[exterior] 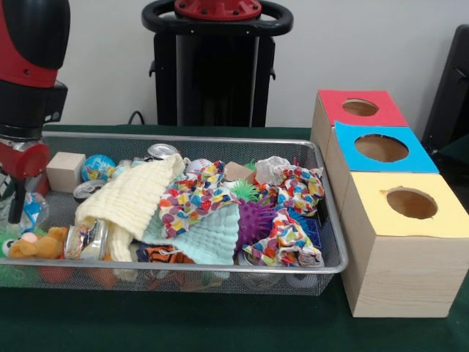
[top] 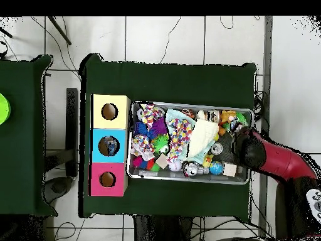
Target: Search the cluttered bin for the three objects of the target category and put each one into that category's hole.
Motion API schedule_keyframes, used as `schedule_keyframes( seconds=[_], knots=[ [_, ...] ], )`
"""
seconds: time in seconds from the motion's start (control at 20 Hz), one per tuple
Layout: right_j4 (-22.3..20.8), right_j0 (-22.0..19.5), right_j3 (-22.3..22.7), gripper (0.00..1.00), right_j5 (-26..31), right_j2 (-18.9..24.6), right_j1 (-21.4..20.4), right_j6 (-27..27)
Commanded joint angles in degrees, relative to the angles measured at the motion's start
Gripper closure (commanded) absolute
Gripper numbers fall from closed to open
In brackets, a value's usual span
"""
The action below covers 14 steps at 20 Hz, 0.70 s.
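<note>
Front view: arm comes down at the bin's left end, over the corner holding a plush toy, a wood block and a globe ball. End effector sits low by the left rim; can't tell if it is released or clenched, the gap between the fingers can't be made out. Nothing visibly held. Target category isn't stated, so the three task objects can't be picked out; anything of that kind sits in the bin, some likely hidden under cloths. Yellow cloth, mint cloth and patterned cloths cover much of the middle. Purple spiky ball and cans show through. Three boxes stand right of the bin, well apart from the arm: red, blue, yellow, each with a hole on top.

Risks: a grab here may snag cloth instead of an object and drag the pile; tips may catch the mesh wall or rim; a round ball or can may slip out; the long carry across the whole bin gives time to drop.

Overhead view: arm enters from the right and covers the bin's right end; end effector hidden beneath it. Boxes sit at the far left side of the bin on the counter. Blue hole seems to have something in it; unclear what. Wrong-hole drop is a risk, as the holes sit close together.
</note>
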Motion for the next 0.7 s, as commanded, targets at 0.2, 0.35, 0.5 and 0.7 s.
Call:
schedule_keyframes(
  seconds=[0.2,0.35,0.5,0.7],
  knots=[
    [1.3,-0.61,-1.96,0.0,2.81,7.4,3.37,1.26],
    [0.91,-1.13,-1.78,0.0,2.3,8.09,4.0,0.96],
    [0.64,-1.58,-1.42,0.0,1.94,8.57,4.24,0.87],
    [0.36,-1.55,-1.08,0.0,1.69,8.57,4.21,1.04]
  ],
)
